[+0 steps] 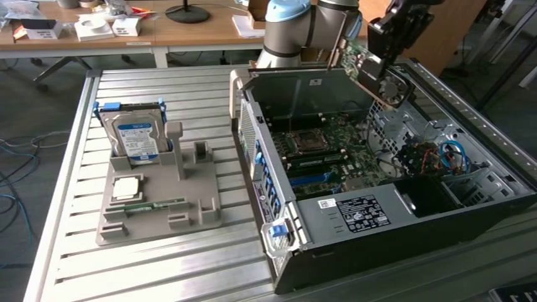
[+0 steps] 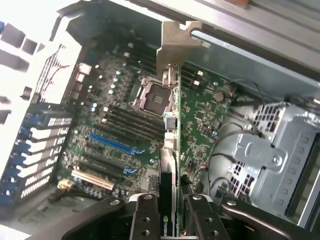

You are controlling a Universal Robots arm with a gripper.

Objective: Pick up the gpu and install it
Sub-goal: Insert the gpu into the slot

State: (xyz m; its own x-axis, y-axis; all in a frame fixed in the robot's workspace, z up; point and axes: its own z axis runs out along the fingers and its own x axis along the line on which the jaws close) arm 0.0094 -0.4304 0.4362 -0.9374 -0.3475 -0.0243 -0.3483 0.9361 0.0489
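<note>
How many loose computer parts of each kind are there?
Silver hard drive with blue label, upright in the grey plastic stand: 1
Small silvery square chip on the stand: 1
Thin green memory stick on the stand: 1
Dark flat graphics card with silvery metal bracket, held in the claw above the open black computer case: 1
Total: 4

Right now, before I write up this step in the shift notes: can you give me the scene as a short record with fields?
gripper: closed on the gpu
gpu: held in the air over the open computer case, not seated in any slot
motherboard: exposed inside the case, below the card
parts holder: on the table, at the exterior view's left
hard drive: upright in the holder
memory stick: standing on its long edge in the holder
</note>
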